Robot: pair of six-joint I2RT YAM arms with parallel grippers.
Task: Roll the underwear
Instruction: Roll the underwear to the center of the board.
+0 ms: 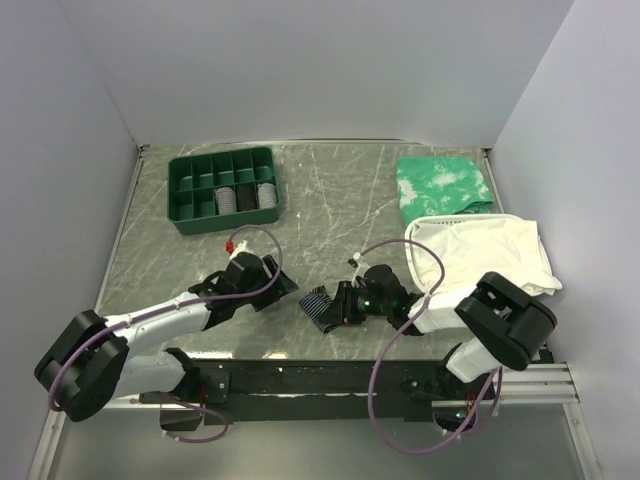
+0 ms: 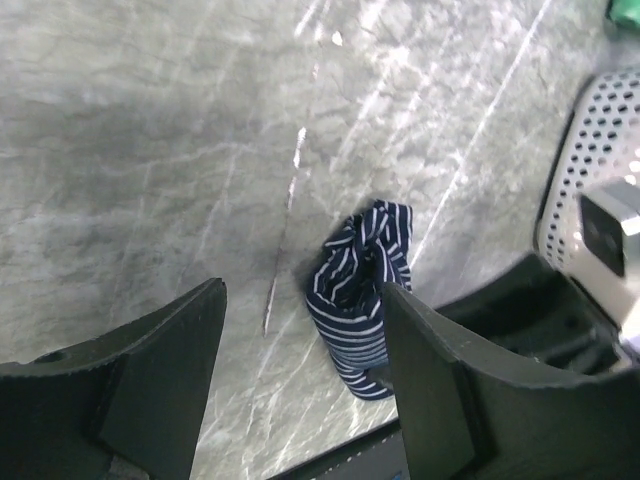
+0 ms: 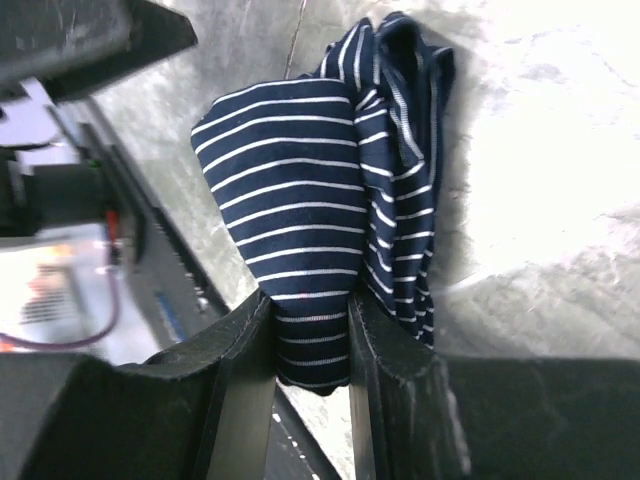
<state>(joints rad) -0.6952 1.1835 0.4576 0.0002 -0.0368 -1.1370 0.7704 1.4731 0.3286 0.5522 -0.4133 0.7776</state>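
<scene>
Apparently mid-roll: the right gripper [image 3: 310,320] pinches the bunched underwear [image 3: 300,200] by one end, low over the table [image 1: 330,200] near its front edge; the left gripper [image 2: 300,298] stands wide and empty just beside it; next, probably, tightening the roll without loosening folds.

Navy white-striped underwear [image 1: 318,305], bunched into a loose roll, near the table [image 1: 330,200] front edge.
</scene>
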